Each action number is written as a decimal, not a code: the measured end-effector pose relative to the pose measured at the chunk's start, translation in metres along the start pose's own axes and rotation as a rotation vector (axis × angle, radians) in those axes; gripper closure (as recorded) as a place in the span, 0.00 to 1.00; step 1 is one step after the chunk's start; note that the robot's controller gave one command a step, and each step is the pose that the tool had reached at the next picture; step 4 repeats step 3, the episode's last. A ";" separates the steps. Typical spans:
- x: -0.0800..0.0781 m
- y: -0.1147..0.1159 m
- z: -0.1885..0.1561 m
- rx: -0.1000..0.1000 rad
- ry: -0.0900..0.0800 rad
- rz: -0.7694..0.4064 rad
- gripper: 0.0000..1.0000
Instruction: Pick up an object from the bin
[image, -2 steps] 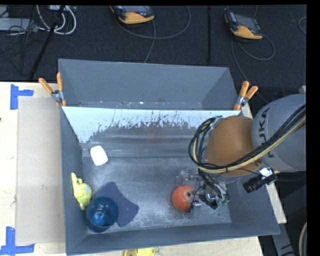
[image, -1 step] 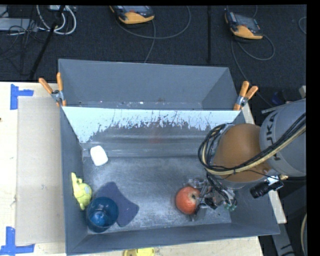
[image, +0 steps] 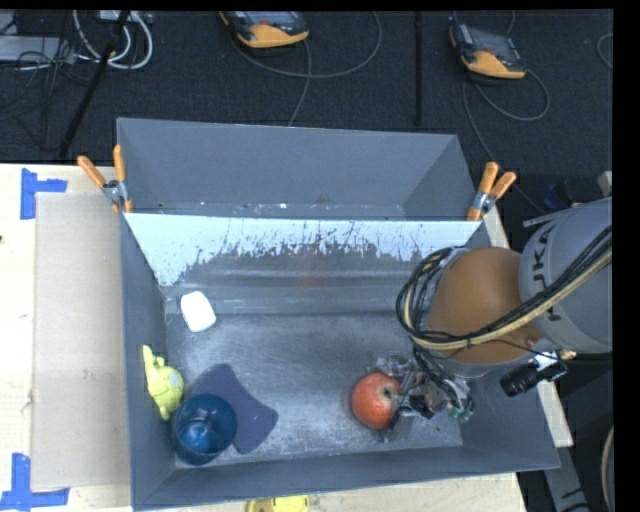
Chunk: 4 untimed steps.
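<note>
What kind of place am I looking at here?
Most likely a robotics lab set up for grasping trials: a robot arm reaches into a grey metal bin holding unrelated oddments, a red apple, a blue cup and a yellow toy, with cables trailing over the dark floor.

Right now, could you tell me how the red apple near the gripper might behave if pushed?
The red apple looks round, so it would probably roll across the bin floor. Its smooth-looking skin may slip. The gripper sits at its right, so a nudge likely sends it left.

The apple (image: 374, 401) sits just left of the gripper (image: 416, 396)
</note>
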<state>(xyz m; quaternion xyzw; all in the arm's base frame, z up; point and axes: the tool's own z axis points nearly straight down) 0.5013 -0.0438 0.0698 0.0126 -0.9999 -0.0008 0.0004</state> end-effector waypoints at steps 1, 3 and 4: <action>0.001 -0.009 -0.072 0.001 0.000 -0.006 1.00; 0.000 -0.016 -0.200 0.001 -0.002 0.013 1.00; 0.000 -0.016 -0.200 0.001 -0.002 0.013 1.00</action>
